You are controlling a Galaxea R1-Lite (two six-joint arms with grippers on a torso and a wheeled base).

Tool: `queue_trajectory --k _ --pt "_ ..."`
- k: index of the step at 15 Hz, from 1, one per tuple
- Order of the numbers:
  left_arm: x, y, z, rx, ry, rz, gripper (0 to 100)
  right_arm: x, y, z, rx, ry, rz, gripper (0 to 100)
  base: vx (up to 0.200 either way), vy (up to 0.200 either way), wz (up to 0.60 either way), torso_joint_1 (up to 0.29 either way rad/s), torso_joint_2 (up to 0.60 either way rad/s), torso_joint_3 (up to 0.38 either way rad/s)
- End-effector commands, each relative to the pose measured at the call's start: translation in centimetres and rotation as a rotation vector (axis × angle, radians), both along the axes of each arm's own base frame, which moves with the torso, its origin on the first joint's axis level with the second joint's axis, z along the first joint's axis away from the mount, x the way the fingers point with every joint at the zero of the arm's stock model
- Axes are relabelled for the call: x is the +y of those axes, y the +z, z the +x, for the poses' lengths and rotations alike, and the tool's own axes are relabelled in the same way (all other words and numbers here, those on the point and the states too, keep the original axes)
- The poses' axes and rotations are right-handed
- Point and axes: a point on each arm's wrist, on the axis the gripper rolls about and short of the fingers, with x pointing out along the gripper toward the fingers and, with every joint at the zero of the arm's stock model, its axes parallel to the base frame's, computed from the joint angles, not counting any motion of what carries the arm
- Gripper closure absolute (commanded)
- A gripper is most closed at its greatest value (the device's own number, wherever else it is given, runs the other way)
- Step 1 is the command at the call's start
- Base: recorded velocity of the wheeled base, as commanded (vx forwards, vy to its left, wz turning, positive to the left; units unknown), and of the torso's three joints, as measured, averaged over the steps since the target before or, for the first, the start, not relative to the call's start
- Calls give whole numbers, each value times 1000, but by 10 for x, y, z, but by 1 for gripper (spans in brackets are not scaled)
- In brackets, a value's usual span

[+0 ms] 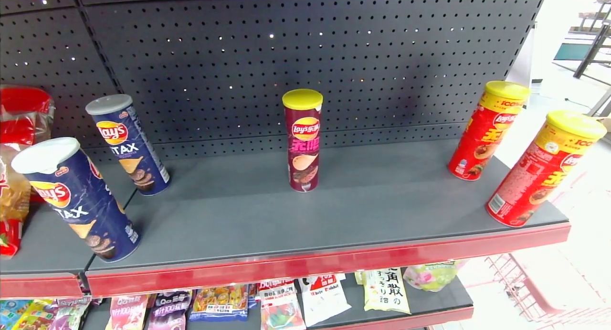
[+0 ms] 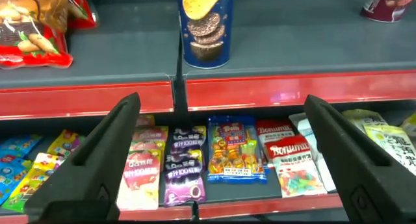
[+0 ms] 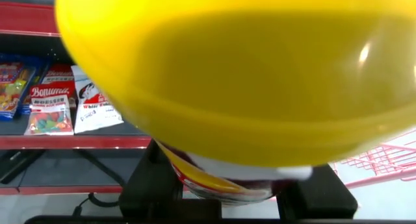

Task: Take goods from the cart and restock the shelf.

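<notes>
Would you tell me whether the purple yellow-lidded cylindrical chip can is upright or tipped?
Upright: the purple can stands base-down on the grey shelf, lid uppermost.

Dark pegboard panel (image 1: 305,58) behind; bright pale floor (image 1: 589,246) at the right.

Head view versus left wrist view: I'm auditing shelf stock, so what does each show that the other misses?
Head view only: two red, yellow-lidded cylindrical chip cans at the right end of the upper shelf, plus the perforated back panel. Left wrist view only: the open, empty left pincer. Both: the dark blue cylindrical chip can at the shelf front and the colourful snack packets below.
</notes>
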Motion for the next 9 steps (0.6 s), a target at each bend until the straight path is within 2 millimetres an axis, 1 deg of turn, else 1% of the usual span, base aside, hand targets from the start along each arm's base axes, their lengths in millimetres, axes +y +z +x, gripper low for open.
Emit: queue_trajectory --k 1,5,6,8,9 --pt "0 0 0 1 1 -1 0 0 -2 1 12 -1 -1 100 0 0 0 0 0 0" --pt "0 0 1 9 -2 6 0 0 -7 3 29 -1 -4 100 0 0 0 0 0 0" --pt "-2 1 0 3 -103 43 0 1 -13 10 -14 0 4 100 0 0 0 0 0 0" --pt "-3 1 0 0 -126 75 0 1 -22 19 -98 -6 6 100 0 0 0 0 0 0" --pt "-3 1 0 0 -128 75 0 2 -28 22 -107 -13 2 100 0 0 0 0 0 0"
